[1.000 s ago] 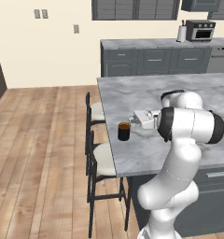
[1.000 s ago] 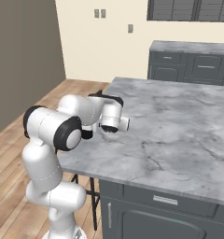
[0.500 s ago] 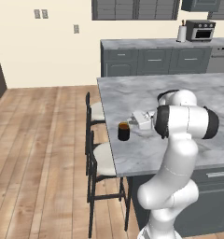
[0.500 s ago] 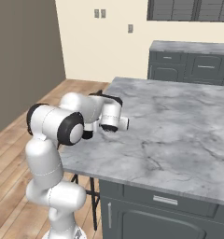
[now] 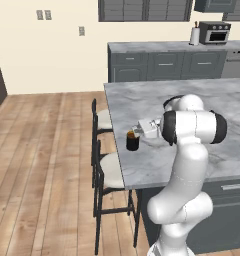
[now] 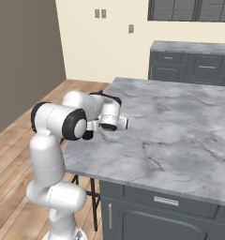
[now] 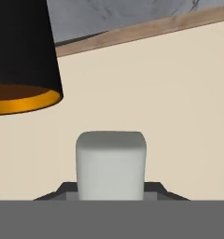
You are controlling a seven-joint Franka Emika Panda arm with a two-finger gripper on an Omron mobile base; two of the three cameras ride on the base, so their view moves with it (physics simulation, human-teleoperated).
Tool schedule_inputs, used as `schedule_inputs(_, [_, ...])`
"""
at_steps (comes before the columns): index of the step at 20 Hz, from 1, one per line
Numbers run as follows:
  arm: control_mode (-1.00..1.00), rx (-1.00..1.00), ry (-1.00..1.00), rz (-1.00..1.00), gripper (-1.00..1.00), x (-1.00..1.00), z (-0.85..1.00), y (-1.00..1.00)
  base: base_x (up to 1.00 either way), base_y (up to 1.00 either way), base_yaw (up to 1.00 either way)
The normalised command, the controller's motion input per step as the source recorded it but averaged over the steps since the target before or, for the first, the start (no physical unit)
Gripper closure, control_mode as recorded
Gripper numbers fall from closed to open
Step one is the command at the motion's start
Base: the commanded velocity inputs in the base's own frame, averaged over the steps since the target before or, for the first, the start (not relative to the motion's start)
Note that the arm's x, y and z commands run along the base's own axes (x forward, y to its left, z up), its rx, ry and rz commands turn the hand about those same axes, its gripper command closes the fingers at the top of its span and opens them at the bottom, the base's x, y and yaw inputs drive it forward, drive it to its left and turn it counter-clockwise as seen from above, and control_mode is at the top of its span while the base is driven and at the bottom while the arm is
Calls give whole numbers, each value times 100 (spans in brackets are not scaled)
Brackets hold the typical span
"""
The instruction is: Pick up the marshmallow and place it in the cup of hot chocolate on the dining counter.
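Gripper is closed on the marshmallow, which sits square between the two dark fingertips in the hand view, an off-white block with rounded corners, fully clear of any surface. Pick-up is therefore judged complete; placement is outstanding.

From the left base view, the hand reaches sideways from the arm over the dining counter, its end just beside and slightly above the cup of hot chocolate. That cup stands upright near the counter's edge on the stool side.

In the hand view the cup appears at the upper left, inverted by the roll of the camera, its dark wall and orange-brown inner rim showing. The marshmallow lies off to one side of that rim, not in line with the opening. Whether it is high enough to clear the rim cannot be told for certain.

Remaining work, as judged: bring the block over the cup mouth, then let it go. Risk noted: release while offset would drop it on the marble beside the cup
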Motion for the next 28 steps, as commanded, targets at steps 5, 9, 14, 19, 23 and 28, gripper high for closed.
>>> schedule_inputs(5, [-100,-3,0,0,100,35,-32,1,0,0,0])
schedule_inputs(9, [-100,-2,0,0,100,29,-18,0,0,0,0])
schedule_inputs(14, [-100,0,0,0,100,26,-11,0,0,0,0])
schedule_inputs(19, [-100,-1,0,0,100,21,-20,0,0,0,0])
schedule_inputs(23, [-100,0,0,0,100,25,-21,0,0,0,0])
schedule_inputs(28, [-100,0,-2,0,-100,6,-15,2,0,0,0])
